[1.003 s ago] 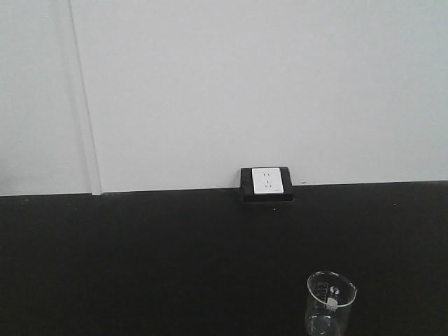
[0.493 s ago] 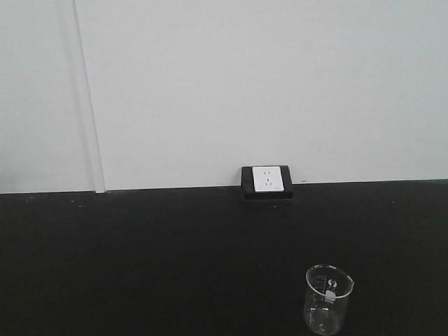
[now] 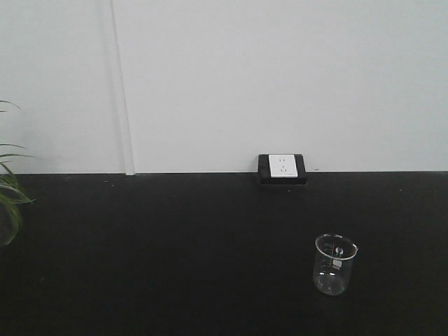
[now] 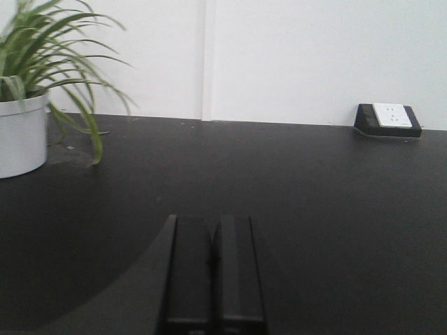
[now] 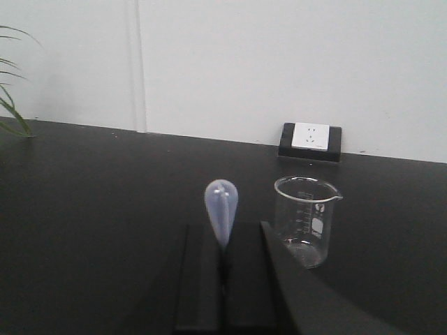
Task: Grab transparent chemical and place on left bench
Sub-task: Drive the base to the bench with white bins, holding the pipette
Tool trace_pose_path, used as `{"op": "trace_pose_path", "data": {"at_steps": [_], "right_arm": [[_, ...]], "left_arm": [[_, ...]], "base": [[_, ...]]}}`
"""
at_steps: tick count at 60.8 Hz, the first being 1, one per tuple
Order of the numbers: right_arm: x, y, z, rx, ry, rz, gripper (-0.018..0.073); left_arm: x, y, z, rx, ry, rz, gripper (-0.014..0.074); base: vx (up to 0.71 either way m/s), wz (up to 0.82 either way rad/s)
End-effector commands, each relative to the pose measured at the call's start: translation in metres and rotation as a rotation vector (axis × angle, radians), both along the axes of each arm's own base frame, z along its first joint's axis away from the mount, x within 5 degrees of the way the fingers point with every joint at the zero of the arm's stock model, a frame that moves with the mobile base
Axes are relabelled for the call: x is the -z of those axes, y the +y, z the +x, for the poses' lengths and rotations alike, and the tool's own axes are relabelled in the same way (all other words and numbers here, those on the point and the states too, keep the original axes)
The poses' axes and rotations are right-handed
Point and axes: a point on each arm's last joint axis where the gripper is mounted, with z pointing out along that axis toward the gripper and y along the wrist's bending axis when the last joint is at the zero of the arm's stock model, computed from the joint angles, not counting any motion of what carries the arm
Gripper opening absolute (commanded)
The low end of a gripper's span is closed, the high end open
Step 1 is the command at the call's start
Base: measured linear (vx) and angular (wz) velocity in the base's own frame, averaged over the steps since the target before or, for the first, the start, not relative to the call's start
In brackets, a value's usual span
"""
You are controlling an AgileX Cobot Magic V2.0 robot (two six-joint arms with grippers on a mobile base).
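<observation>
In the right wrist view my right gripper (image 5: pixel 223 241) is shut on the transparent chemical (image 5: pixel 221 206), a clear plastic dropper pipette. Its bulb end sticks up out of the jaws; its thin stem is hidden between the fingers. In the left wrist view my left gripper (image 4: pixel 211 230) is shut and empty, low over the black countertop. Neither gripper shows in the front view. The left bench with bins and sink is out of view.
A clear glass beaker (image 3: pixel 335 264) stands on the black countertop (image 3: pixel 175 252); it is just right of my right gripper in the right wrist view (image 5: pixel 306 219). A white wall socket (image 3: pixel 283 166) sits at the wall. A potted plant (image 4: pixel 28 105) stands at the far left.
The front view has shifted: the beaker and socket moved up and to the right in frame, and plant leaves have come into view at the left edge.
</observation>
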Motion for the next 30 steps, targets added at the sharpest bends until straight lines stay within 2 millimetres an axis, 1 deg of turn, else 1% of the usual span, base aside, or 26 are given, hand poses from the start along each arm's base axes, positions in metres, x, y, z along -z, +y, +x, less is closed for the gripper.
{"op": "trace_pose_path", "data": {"at_steps": [1, 15, 30], "right_arm": [[-0.0041, 0.0013, -0.0022, -0.016, -0.059, 0.032, -0.0007], [-0.0041, 0.0013, -0.0022, -0.016, -0.058, 0.032, -0.0007], [-0.0041, 0.0013, -0.0022, -0.016, -0.058, 0.032, -0.0007]], "left_arm": [[-0.0027, 0.0002, -0.0015, 0.001, -0.081, -0.014, -0.0003], [-0.0027, 0.0002, -0.0015, 0.001, -0.081, -0.014, -0.0003], [-0.0027, 0.0002, -0.0015, 0.001, -0.081, -0.014, -0.0003]], "base": [[-0.3, 0.21], [-0.33, 0.15], [-0.38, 0.04]]}}
